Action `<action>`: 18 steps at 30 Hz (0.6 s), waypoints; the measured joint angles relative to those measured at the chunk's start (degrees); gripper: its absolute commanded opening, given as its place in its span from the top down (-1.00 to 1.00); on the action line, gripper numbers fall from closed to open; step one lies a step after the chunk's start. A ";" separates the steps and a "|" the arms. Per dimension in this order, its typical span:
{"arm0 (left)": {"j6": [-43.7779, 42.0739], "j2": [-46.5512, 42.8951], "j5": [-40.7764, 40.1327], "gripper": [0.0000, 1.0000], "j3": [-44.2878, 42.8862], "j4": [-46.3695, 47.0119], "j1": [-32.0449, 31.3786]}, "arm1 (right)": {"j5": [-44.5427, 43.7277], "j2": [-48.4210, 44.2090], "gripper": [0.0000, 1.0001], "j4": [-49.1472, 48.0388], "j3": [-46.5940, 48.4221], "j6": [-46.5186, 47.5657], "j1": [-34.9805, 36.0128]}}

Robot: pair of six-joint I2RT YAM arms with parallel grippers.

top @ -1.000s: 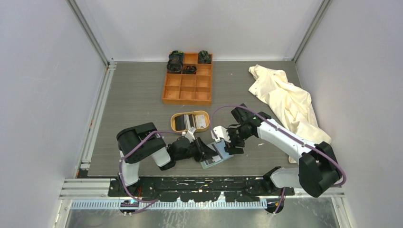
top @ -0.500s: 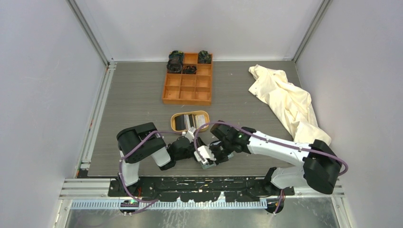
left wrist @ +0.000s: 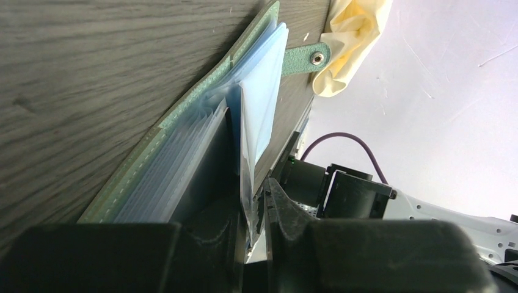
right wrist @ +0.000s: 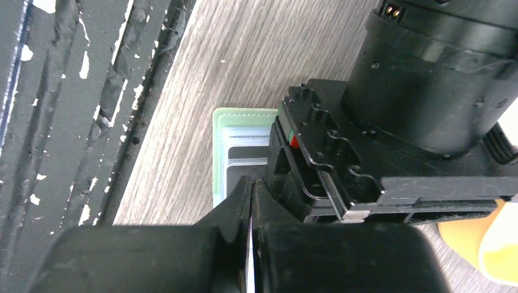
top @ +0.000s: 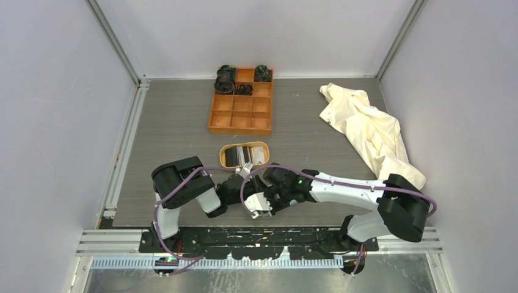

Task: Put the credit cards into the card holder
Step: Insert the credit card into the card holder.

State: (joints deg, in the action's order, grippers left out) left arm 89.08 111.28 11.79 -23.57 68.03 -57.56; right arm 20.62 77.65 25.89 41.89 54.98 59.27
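Left end effector (left wrist: 251, 204): in your left wrist view the jaws stand narrow, pinched on one pale, translucent pocket leaf of the card holder (left wrist: 262, 67). That leaf is held apart from the other pockets. The card holder lies open on the tabletop (left wrist: 91, 73), green cover down, with its strap tab (left wrist: 305, 59) sticking out past the edge.

Right end effector (right wrist: 251, 183): the fingers are pressed together with no gap, the tips over the card holder and just beside the left end effector's black body. A thin pale sliver shows between them; you cannot tell whether it is a card.

From above, both end effectors meet near the front edge of the tabletop. Credit cards (top: 234, 157) lie in the oval tray (top: 267, 160) just behind them.
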 measured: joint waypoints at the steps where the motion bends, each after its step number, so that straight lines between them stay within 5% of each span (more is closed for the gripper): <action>1: 0.00 0.09 0.02 0.63 -0.11 0.00 0.00 | -0.57 0.00 0.94 -0.07 -0.24 0.15 0.04; 18: -0.02 0.11 0.24 0.58 -0.63 -0.35 0.66 | -2.01 0.72 0.96 1.95 -0.74 1.60 -3.63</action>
State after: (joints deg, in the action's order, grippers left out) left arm 89.06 111.39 12.03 -24.21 67.68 -56.90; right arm 18.61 78.37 27.83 41.15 56.58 55.64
